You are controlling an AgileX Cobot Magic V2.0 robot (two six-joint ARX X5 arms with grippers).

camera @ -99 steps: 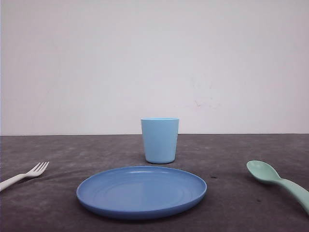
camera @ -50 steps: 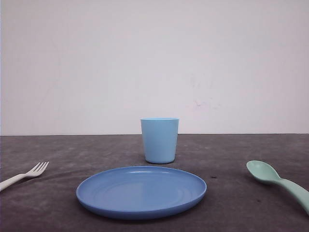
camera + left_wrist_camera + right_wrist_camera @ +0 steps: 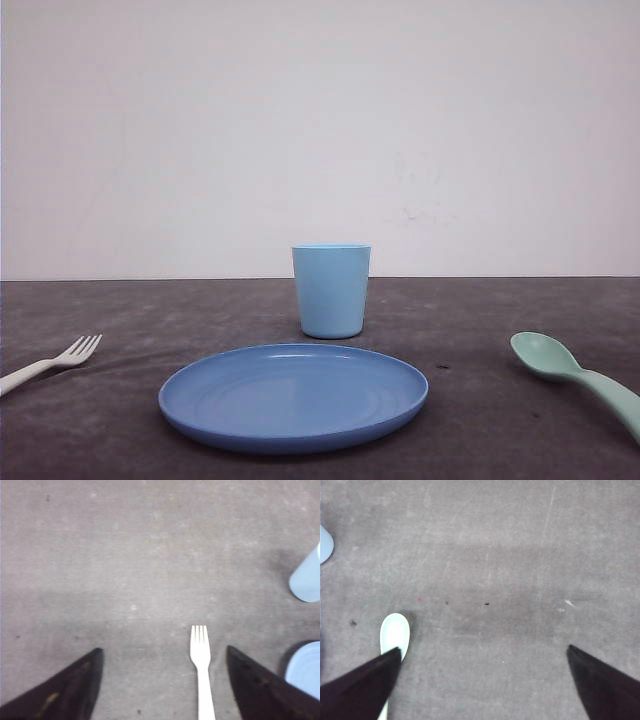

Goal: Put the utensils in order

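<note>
A dark grey worktop [image 3: 480,310] stretches ahead of me to a plain white wall [image 3: 320,130]. At its centre sits a round blue plate [image 3: 293,396], and just behind the plate stands an upright light blue cup [image 3: 331,290].

A small white fork [image 3: 52,363] lies flat at the far left of the worktop, well apart from the plate. Its long axis runs at a slant, with the four tines pointing away from me and toward the middle, and the handle running off the left edge of the front view. Through my left wrist camera, the fork lies between the two dark fingers of my left hand [image 3: 165,682], nearer one finger than the other and touching neither. Its tines point away from the hand. The left hand is released, fingers spread wide, above the worktop.

A pale mint-green spoon [image 3: 575,376] lies at the far right. Its oval bowl faces up, pointing away from me and toward the middle, and the handle slants back to the right edge. Through my right wrist camera, the spoon's bowl sits just beside one finger of my right hand [image 3: 482,680], the handle passing under that finger. The right hand is also released and spread wide, holding nothing.
</note>
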